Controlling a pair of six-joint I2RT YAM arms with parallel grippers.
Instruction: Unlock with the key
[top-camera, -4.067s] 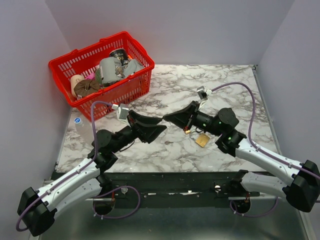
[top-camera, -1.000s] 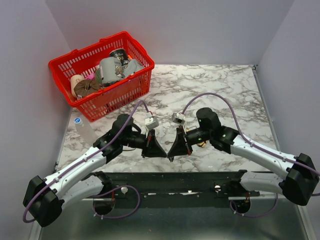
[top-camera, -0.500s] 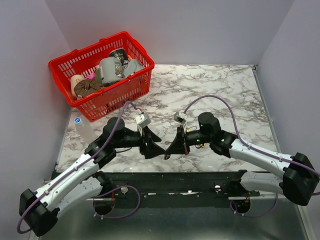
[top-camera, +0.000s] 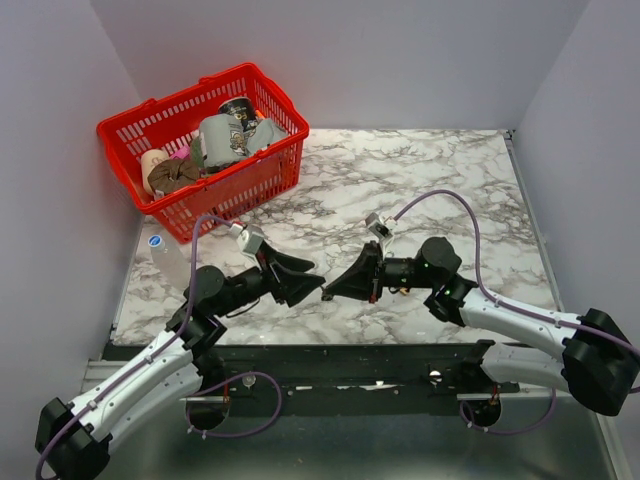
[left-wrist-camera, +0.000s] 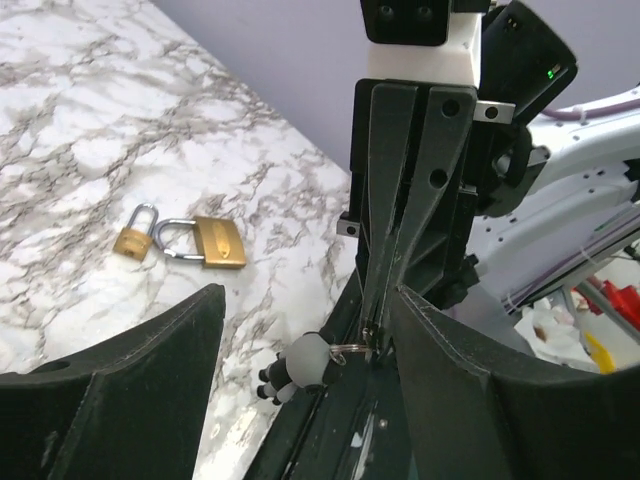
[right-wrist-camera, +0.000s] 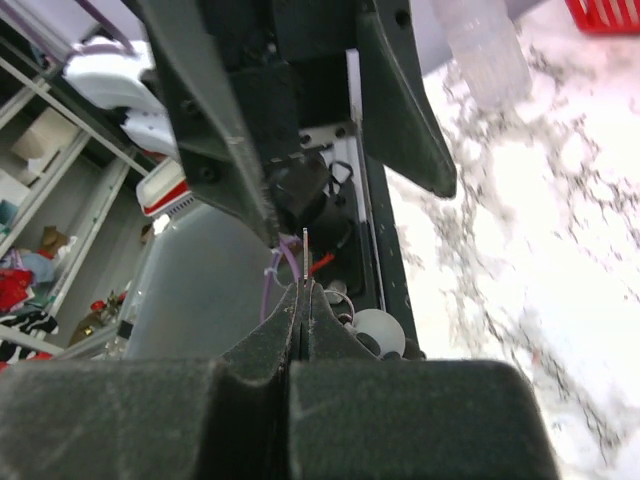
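The key (right-wrist-camera: 304, 256) shows as a thin silver blade poking out of my right gripper (right-wrist-camera: 303, 291), which is shut on it. A ring with a small white-and-black charm (left-wrist-camera: 300, 365) hangs just below those fingertips. Over the table's near edge, the right gripper (top-camera: 329, 293) points left towards my left gripper (top-camera: 319, 276), which is open and a short gap away. In the left wrist view the left gripper (left-wrist-camera: 305, 300) frames the right one, with nothing between its fingers. Two brass padlocks, a larger one (left-wrist-camera: 215, 242) and a smaller one (left-wrist-camera: 135, 238), lie together on the marble.
A red basket (top-camera: 262, 178) full of household items stands at the back left. A clear plastic bottle (top-camera: 165, 255) lies by the table's left edge. The dark front rail (top-camera: 350, 352) runs under both grippers.
My left gripper is open slightly wider than before and has moved down, still close to the right fingertips. The right gripper has stayed shut on the key and moved down.
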